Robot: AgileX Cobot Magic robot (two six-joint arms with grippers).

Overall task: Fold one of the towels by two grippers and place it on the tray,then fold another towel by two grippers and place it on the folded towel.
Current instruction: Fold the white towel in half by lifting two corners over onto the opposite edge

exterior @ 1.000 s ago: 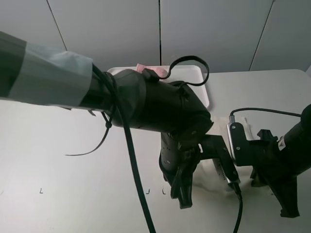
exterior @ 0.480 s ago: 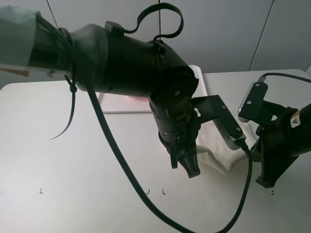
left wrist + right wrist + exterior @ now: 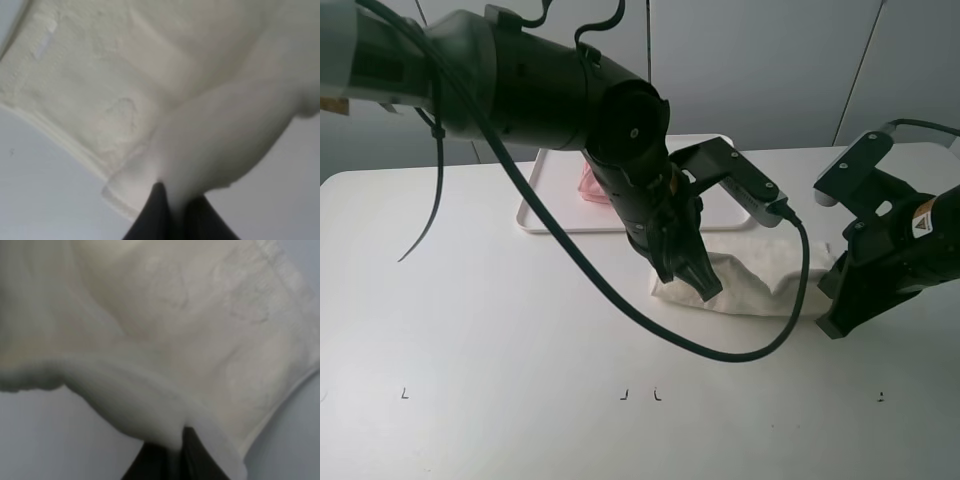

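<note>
Arms swung tray-ward over the last second; left claw [image 3: 700, 285] and right claw [image 3: 832, 322] each pinch an end of the cream towel [image 3: 748, 285] between them, likely folding its near edge over the rest before transfer onto pink towel [image 3: 590, 186] on tray [image 3: 542, 218] beyond left claw.

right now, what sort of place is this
Probably a robot lab test bench, not a home: a bare white table with small reference marks, plain grey wall panels, and cabled black arms, the left end effector and right end effector pinching a cream towel.
</note>
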